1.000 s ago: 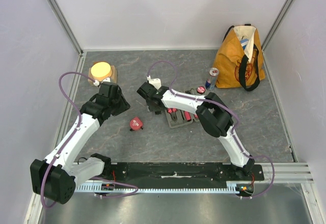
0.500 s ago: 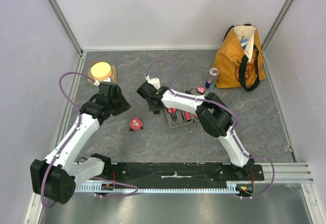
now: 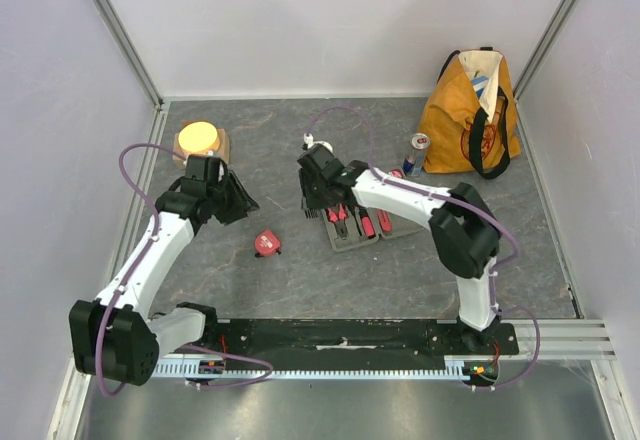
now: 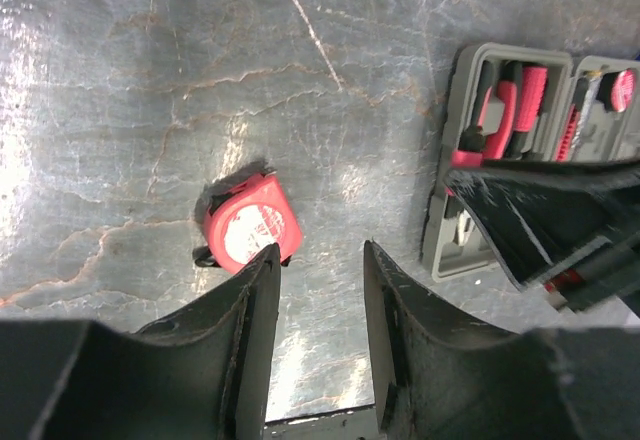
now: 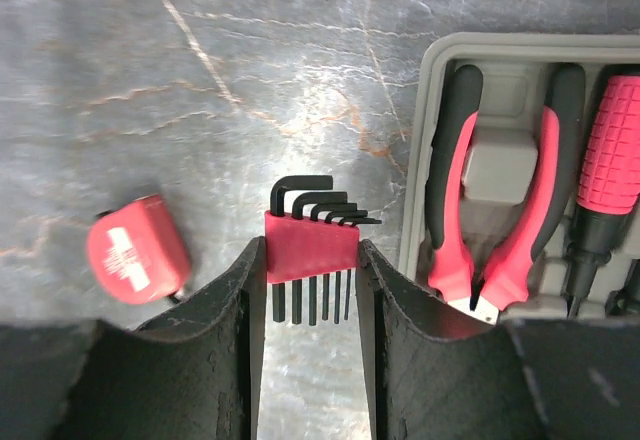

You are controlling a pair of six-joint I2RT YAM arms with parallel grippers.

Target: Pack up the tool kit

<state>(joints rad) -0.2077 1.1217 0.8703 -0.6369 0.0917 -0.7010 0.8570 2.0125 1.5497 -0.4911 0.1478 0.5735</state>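
The tool kit's grey case (image 3: 357, 225) lies open in the middle of the table, with red-and-black pliers (image 5: 497, 200) and a screwdriver (image 5: 610, 155) in its tray. My right gripper (image 5: 311, 250) hangs just left of the case rim (image 5: 428, 150), shut on a red holder of black hex keys (image 5: 310, 228). The red tape measure (image 3: 265, 243) lies loose on the table left of the case. My left gripper (image 4: 320, 255) hovers open above the table, and the tape measure (image 4: 250, 225) sits just beyond its left fingertip, untouched.
An orange tote bag (image 3: 470, 110) stands at the back right with a drink can (image 3: 417, 150) beside it. A yellow-topped round object (image 3: 199, 140) sits at the back left. Enclosure walls close in the table on three sides.
My right gripper has closed on the hex key holder and lifted it. The left gripper has stayed almost in place.
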